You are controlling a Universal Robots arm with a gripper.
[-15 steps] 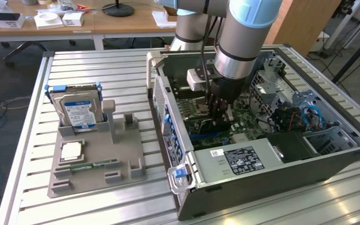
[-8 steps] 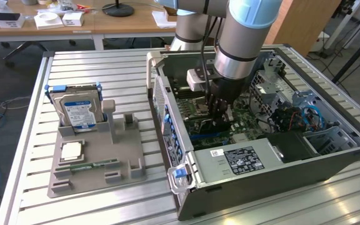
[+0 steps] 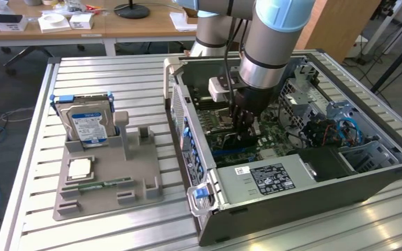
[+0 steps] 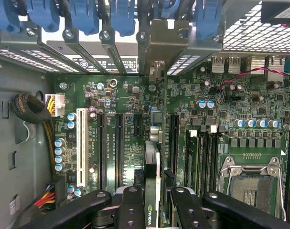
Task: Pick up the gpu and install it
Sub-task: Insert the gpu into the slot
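- Across the slatted tabletop (image 3: 117,230) we see two main things, well apart: the open computer case (image 3: 312,209) on the exterior view's right and a grey parts holder (image 3: 106,185) on the exterior view's left.
- Inside the case our arm (image 3: 271,47) reaches straight down over the motherboard (image 4: 135,95), so the pick-up part of the task looks done to us and the install part is under way.
- On the parts holder the hard drive (image 3: 85,125) stands upright in its slot, a small square chip (image 3: 80,168) lies flat, and the green memory stick (image 3: 106,184) lies beside it; these are untouched.
- Between the black fingers (image 4: 130,205) of the claw (image 4: 152,210) we see the gpu (image 4: 152,191) edge-on, and the claw is clamped on its upper edge.
- Below the claw the gpu hangs upright, in line with the long expansion slots (image 4: 118,143) and with its far end near the rear bracket openings (image 4: 156,71).
- We cannot tell whether its connector edge is seated in a slot or only just above it, so we judge seating and release as what is left.
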